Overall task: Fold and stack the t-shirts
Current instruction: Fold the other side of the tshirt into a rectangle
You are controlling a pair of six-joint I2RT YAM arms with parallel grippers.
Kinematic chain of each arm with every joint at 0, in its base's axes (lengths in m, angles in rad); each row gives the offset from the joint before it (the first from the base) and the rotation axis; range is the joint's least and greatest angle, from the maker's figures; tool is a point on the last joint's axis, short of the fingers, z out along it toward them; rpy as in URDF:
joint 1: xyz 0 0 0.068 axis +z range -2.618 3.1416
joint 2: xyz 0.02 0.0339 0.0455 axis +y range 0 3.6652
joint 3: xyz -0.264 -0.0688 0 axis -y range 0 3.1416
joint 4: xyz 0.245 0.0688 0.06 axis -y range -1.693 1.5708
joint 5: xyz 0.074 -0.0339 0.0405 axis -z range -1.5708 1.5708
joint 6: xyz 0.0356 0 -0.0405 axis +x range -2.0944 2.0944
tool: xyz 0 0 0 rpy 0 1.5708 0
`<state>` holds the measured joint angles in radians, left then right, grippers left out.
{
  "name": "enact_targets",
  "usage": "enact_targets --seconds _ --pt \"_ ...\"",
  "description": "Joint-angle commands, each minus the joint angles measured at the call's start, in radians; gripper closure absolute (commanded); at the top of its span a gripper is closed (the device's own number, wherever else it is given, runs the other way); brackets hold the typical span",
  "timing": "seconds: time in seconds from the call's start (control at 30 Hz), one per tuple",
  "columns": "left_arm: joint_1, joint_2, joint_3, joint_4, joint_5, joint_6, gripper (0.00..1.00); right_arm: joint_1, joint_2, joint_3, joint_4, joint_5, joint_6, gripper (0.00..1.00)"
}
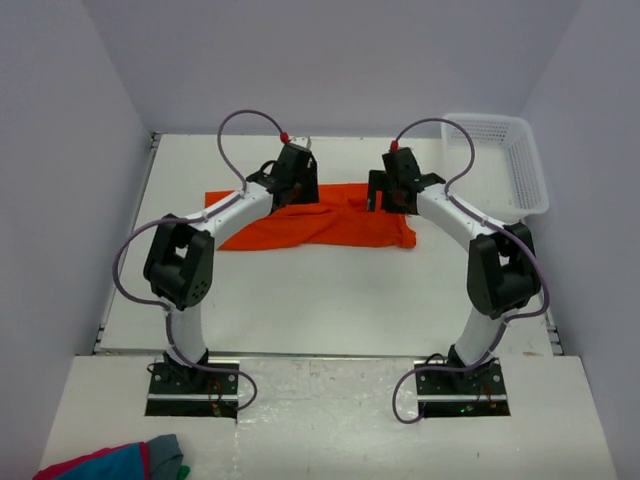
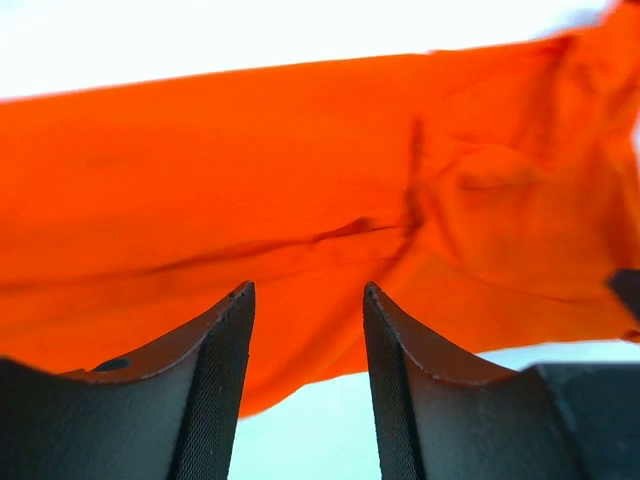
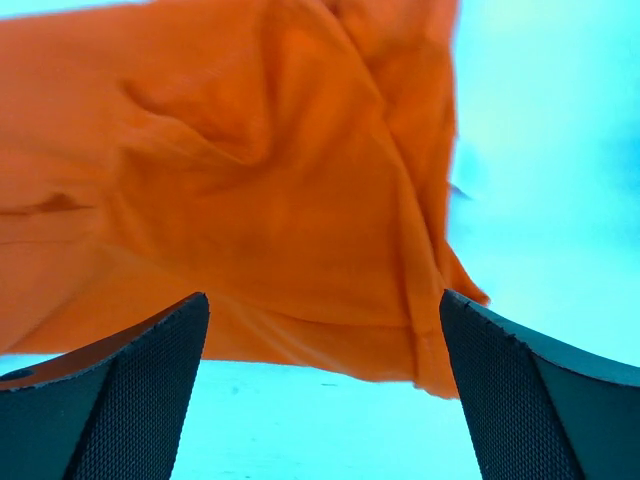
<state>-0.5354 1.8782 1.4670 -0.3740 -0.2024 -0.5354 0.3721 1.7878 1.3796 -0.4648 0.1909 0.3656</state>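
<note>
On table (image 1: 330, 300), plain orange t-shirt (image 1: 335, 226) lying rumpled

**One overhead, two wrist close-ups**

Top camera looks down from behind the near edge over the whole table (image 1: 320, 300); each wrist camera peers past its fingers (image 2: 215, 380), close upon the orange t-shirt (image 1: 330, 228) all three share.

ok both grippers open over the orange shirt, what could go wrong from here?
1. The t-shirt lies bunched, with deep creases at its right end. The wide-open right gripper may pinch several layers at once, giving a lopsided fold.
2. The left gripper stands open more narrowly and holds nothing. It might catch only the top layer, so the cloth below stays behind.
</note>
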Motion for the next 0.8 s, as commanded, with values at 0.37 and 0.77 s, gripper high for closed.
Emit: enact_targets --seconds 0.37,0.77 --pt "-0.014 0.306 0.199 0.335 0.655 0.026 0.53 -0.001 -0.060 -0.178 -0.118 0.291 0.165 0.23" --pt "-0.035 0.392 0.263 0.402 0.693 -0.006 0.53 -0.012 -0.044 -0.183 -0.153 0.334 0.211 0.34"
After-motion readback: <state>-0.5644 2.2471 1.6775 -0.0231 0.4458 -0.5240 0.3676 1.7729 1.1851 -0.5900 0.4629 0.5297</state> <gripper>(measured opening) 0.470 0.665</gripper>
